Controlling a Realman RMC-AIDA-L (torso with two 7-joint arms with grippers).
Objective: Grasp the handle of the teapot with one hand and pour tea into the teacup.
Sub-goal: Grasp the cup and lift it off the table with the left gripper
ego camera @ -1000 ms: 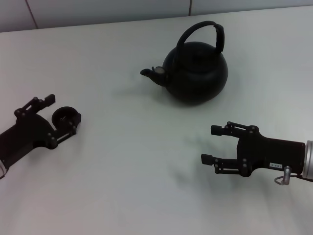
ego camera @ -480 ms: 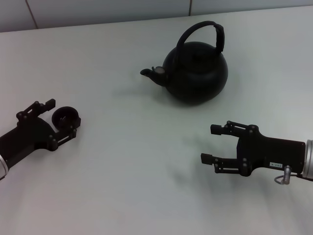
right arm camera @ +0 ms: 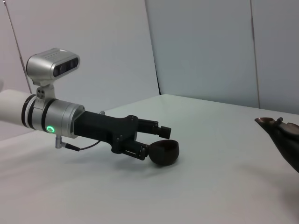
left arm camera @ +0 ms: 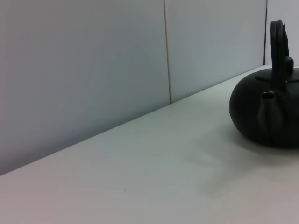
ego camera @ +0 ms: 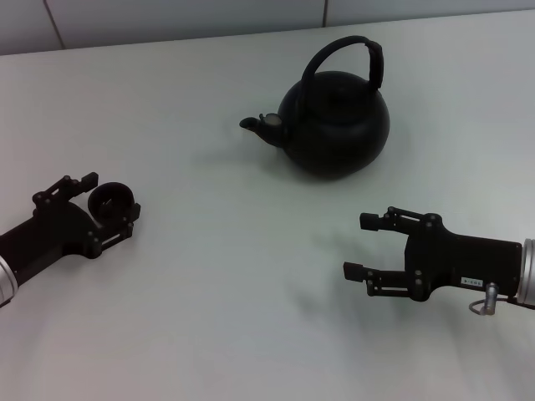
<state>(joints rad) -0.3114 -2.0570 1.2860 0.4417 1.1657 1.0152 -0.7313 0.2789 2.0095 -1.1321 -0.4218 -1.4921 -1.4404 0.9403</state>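
White tabletop fills the head view, with a pale panelled wall running along its far edge. At about 12 o'clock sits the teapot, a squat matte black globe with its stubby spout aimed toward 9 o'clock. Its handle arches high over the lid, the thicker black sleeve on the right-hand side of the arch.

Over at 9 o'clock, well apart from the teapot, the teacup rests low on the table between the fingers of the left gripper. One finger lies on the far side of the cup and one on the near side, close against it, but whether they actually press the cup cannot be told. The right wrist view shows the same pairing from the side, the small bowl-like cup at the tip of that gripper.

At about 4 o'clock the right gripper hovers low over bare table, its fingers spread apart and pointing toward 9 o'clock, holding nothing, well short of the teapot.
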